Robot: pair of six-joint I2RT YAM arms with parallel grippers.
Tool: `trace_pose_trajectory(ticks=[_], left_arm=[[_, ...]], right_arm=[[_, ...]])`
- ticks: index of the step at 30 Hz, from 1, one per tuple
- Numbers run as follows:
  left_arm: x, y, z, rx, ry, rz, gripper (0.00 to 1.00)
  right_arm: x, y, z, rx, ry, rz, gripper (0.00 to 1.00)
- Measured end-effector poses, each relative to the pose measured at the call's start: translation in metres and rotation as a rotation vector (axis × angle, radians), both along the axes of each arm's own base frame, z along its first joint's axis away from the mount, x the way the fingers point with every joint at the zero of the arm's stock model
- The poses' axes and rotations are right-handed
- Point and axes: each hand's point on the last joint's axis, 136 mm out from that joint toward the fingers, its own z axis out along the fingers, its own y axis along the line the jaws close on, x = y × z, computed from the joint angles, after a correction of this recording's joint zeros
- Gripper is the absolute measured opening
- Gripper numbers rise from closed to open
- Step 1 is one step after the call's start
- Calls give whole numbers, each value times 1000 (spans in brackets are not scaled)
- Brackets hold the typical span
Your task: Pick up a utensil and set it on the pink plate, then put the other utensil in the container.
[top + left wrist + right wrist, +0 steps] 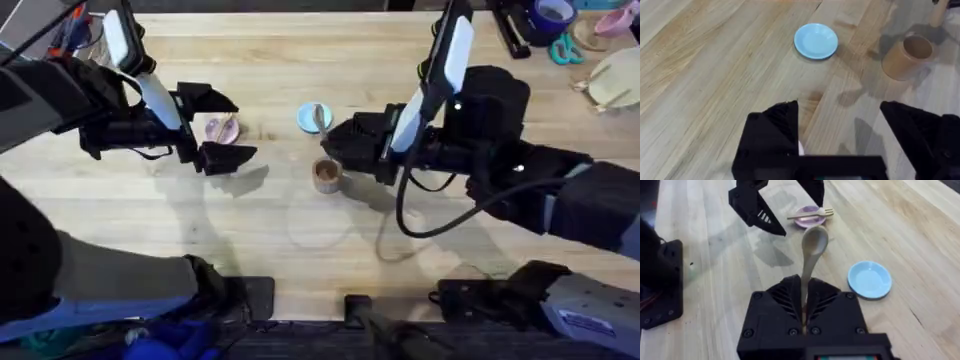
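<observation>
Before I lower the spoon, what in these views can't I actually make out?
- Container interior: overhead, too small and shadowed; in the left wrist view the tilt hides its bottom.
- Spoon handle end: right wrist view, buried between the right gripper fingers.
- Spoon's height above the container: no view settles it.
- Pink plate: overhead, partly covered by the open left gripper; the fork reads clearly from the right wrist view.

Pale wooden plank tabletop [300,230]
</observation>
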Motion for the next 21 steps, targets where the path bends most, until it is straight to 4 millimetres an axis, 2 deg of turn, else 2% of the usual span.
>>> trace_pose_trajectory(ticks=[21], left_arm=[[0, 0, 0, 0, 0, 0, 992]], right_arm=[[8, 4, -42, -66, 59, 5, 35]])
